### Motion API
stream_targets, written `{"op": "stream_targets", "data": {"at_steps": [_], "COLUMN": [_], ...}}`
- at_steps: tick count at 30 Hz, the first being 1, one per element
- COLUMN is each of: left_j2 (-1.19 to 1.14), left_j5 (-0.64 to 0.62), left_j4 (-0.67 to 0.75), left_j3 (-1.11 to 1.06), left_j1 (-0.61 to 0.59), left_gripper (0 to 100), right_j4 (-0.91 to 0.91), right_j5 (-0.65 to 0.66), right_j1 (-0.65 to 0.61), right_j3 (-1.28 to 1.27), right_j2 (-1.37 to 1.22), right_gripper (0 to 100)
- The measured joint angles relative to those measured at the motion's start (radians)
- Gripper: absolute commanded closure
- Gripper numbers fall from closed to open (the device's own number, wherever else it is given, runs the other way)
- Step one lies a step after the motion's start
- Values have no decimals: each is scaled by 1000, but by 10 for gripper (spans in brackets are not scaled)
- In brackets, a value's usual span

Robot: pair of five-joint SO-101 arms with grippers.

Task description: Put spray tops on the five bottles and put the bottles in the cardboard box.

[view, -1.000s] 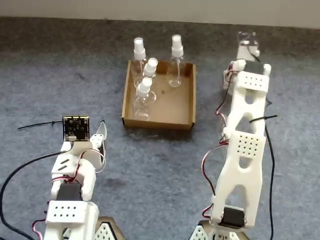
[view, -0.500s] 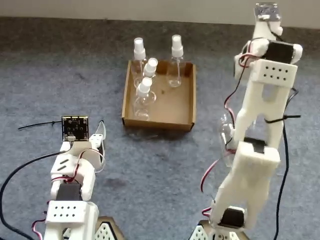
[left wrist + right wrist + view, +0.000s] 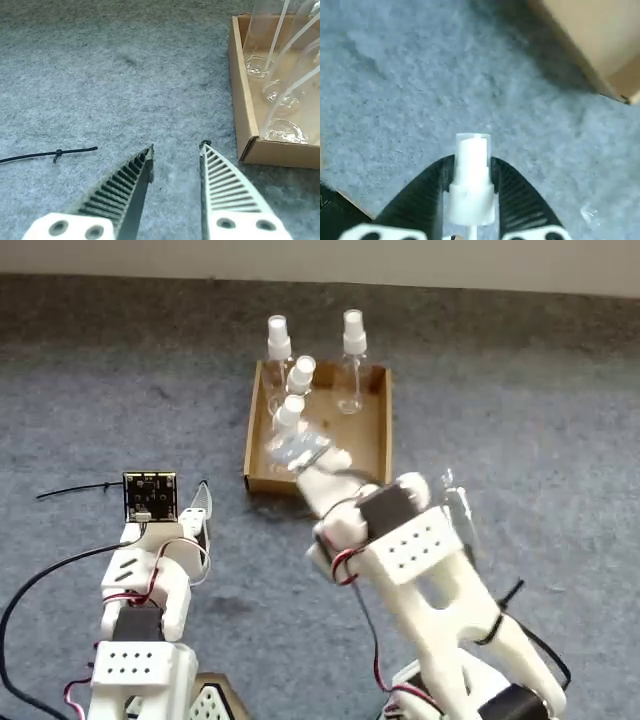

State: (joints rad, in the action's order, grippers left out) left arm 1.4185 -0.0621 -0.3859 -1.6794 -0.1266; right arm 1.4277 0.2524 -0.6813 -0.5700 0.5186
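Observation:
The cardboard box (image 3: pixel 375 425) stands at the back centre with several clear bottles (image 3: pixel 350 365) upright in it, each with a white spray top. My right gripper (image 3: pixel 298 452) hangs over the carpet in front of the box, shut on a white spray top (image 3: pixel 471 185) that stands up between its black fingers (image 3: pixel 427 192). One clear bottle (image 3: pixel 455 502) without a top lies on the carpet just right of the right arm. My left gripper (image 3: pixel 176 150) is open and low over the carpet, left of the box (image 3: pixel 245 110), with nothing between its fingers.
Grey carpet covers the table. A black cable tie (image 3: pixel 75 490) lies on it at the left, also seen as a thin cable tie (image 3: pixel 50 154) ahead of the left gripper. A corner of the box (image 3: pixel 600 45) is in the right wrist view.
The right arm has swung from the far right back of the table down and left to the carpet in front of the box. The left arm has kept still.

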Motion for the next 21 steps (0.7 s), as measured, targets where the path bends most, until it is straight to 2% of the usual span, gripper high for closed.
{"op": "stream_targets", "data": {"at_steps": [4, 10, 14, 18, 21], "left_j2": [0, 0, 0, 0, 0], "left_j5": [0, 0, 0, 0, 0], "left_j4": [0, 0, 0, 0, 0], "left_j3": [0, 0, 0, 0, 0], "left_j1": [0, 0, 0, 0, 0], "left_gripper": [853, 853, 853, 853, 853], "right_j4": [-144, -295, -315, -316, -236], "right_j5": [-23, -44, -54, -112, -127], "right_j1": [-72, -114, -147, -160, -157], "right_j3": [-55, -57, -20, 9, 66], "right_j2": [-95, -296, -405, -425, -419], "right_gripper": [965, 793, 738, 727, 727]}}
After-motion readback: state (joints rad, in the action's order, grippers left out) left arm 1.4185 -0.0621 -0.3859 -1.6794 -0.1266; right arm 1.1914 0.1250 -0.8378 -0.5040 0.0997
